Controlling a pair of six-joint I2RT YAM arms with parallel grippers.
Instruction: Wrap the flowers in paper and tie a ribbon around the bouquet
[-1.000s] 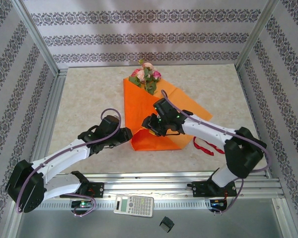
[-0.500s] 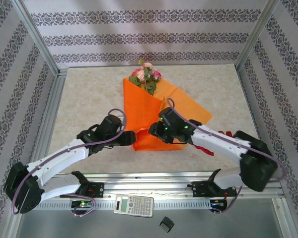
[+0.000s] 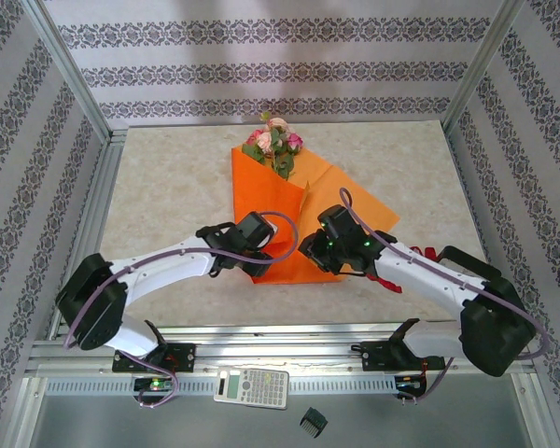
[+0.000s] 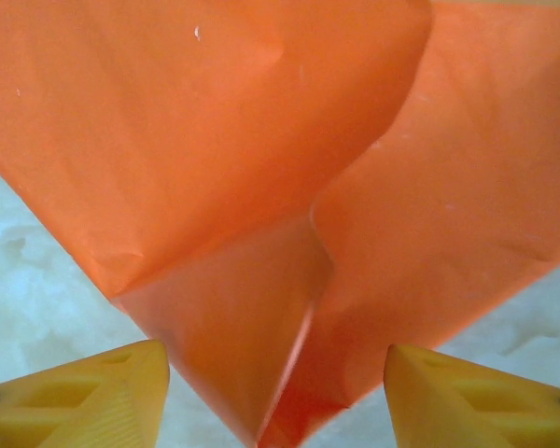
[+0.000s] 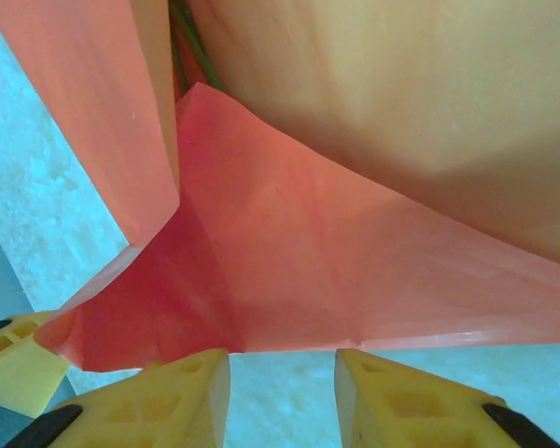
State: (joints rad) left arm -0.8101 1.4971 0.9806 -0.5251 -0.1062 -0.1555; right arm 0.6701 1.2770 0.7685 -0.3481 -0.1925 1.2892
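We're over a beige marbled table (image 3: 168, 187), with patterned wallpaper (image 3: 261, 65) on three sides and an aluminium frame (image 3: 75, 84) around it. From above, the flowers (image 3: 275, 142) peek from the orange paper (image 3: 271, 205) at twelve o'clock. Its long axis runs down to a narrow end at six, and a flap spreads toward three. The right wrist gives us green stems (image 5: 182, 37) tucked in the fold. The left gripper (image 4: 275, 373) stands wide apart, the paper's tip between its fingers, unpinched. The right gripper (image 5: 282, 373) gapes narrowly just short of the paper's edge, holding nothing.
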